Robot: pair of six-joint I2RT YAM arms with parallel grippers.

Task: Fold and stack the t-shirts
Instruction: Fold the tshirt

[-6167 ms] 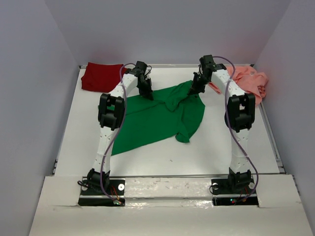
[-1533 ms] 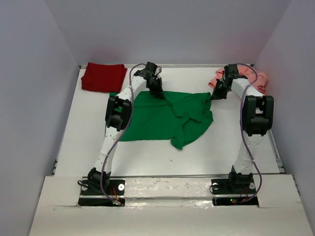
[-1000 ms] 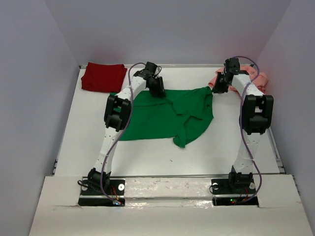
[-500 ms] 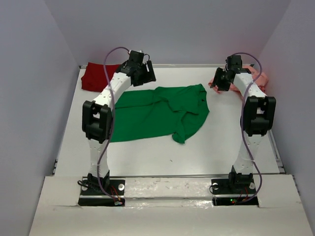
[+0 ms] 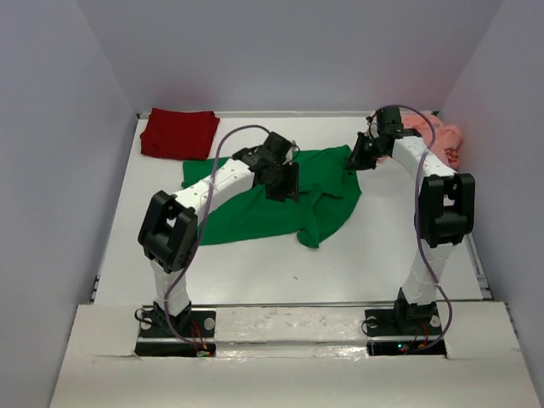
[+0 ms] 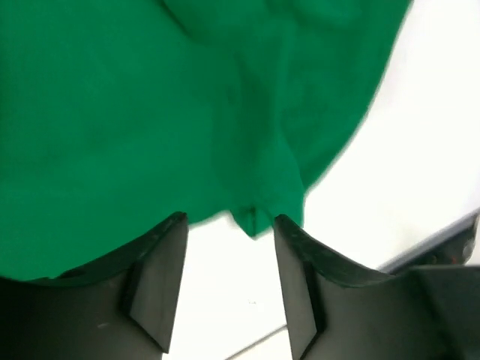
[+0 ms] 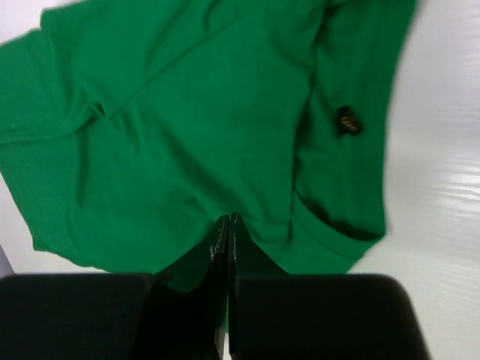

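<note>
The bright green t-shirt (image 5: pixel 246 212) lies spread and wrinkled in the middle of the table. My left gripper (image 5: pixel 282 183) hangs over its middle, open and empty; in the left wrist view (image 6: pixel 229 225) the jaws frame the shirt's near hem (image 6: pixel 255 221) and white table. My right gripper (image 5: pixel 353 160) is at the shirt's far right corner; in the right wrist view (image 7: pixel 227 219) its jaws are pressed together with the green cloth (image 7: pixel 187 112) lying below the tips. The dark red t-shirt (image 5: pixel 178 133) lies folded at the far left. The salmon pink t-shirt (image 5: pixel 435 136) is bunched at the far right.
The white table (image 5: pixel 297 272) is boxed in by grey walls on three sides, with a raised rim (image 5: pixel 480 272) along its right edge. A small black label (image 7: pixel 346 120) shows on the green shirt near its sleeve.
My left arm has swung from the far left edge to above the green shirt's middle. My right gripper has moved back left over the shirt's far right corner.
</note>
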